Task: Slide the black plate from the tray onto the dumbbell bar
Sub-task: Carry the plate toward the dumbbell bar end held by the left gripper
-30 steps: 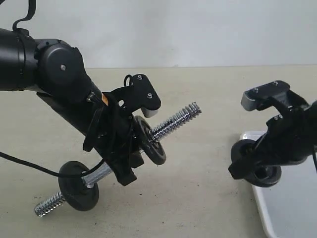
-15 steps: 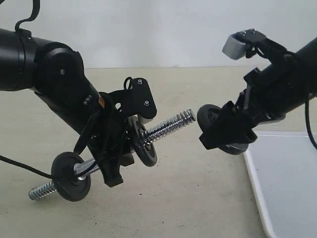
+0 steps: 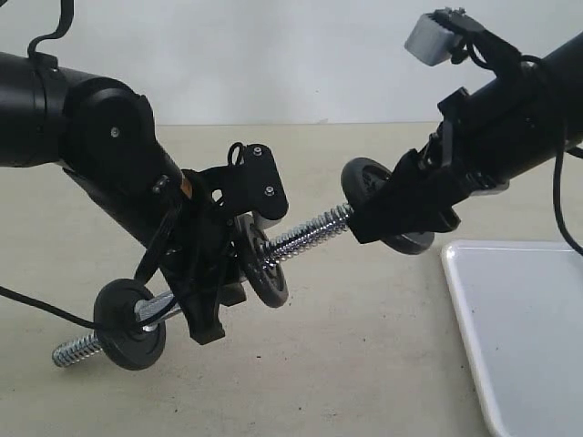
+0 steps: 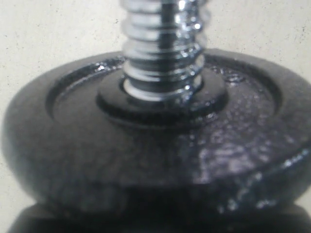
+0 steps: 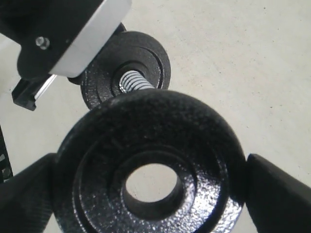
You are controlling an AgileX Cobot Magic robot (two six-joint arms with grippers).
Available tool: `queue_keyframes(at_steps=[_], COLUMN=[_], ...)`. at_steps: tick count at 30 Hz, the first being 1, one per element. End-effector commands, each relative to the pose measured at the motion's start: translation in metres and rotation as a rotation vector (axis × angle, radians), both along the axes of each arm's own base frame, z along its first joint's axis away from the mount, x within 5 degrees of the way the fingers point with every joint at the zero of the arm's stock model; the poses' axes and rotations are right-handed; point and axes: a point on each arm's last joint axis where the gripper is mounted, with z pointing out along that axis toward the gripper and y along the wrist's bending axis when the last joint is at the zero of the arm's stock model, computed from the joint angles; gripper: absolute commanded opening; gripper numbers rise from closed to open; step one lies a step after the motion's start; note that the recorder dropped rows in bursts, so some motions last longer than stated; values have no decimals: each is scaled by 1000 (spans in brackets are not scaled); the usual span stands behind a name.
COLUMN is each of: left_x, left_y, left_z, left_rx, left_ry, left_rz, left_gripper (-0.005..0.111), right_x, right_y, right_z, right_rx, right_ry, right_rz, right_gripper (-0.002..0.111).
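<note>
White tray lies below your right gripper, no disc on its visible part, so pickup looks done. Chrome dumbbell bar is clamped mid-length in your left gripper, tilted, free tip toward the right gripper. Black plate is pinched by its rim in the right fingers, just off that tip, its hole empty. What's left is aligning and sliding on.

- The right pincer is clamping the black plate, its fingers pressing the rim at three and nine o'clock.
- Pale table is showing through the plate's round centre hole.
- Beyond the plate's rim, at about eleven o'clock, the threaded end of the dumbbell bar is poking out of a second black disc.
- A black-and-silver housing is overlapping that disc's far edge.
</note>
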Motion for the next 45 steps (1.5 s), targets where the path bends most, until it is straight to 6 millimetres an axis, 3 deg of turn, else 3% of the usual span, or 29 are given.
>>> queue_keyframes(at_steps=[1, 45], left_x=[3, 3], left_y=[-2, -3], left_z=[29, 29], left_rx=[-85, -104], left_ry=[-108, -100], left_rz=[6, 18], left_gripper=[4, 4], right_x=[-1, 4], right_y=[4, 5], right_z=[15, 16], right_rx=[77, 57], right_ry=[-37, -244], right_rz=[-13, 99], right_gripper=[0, 0])
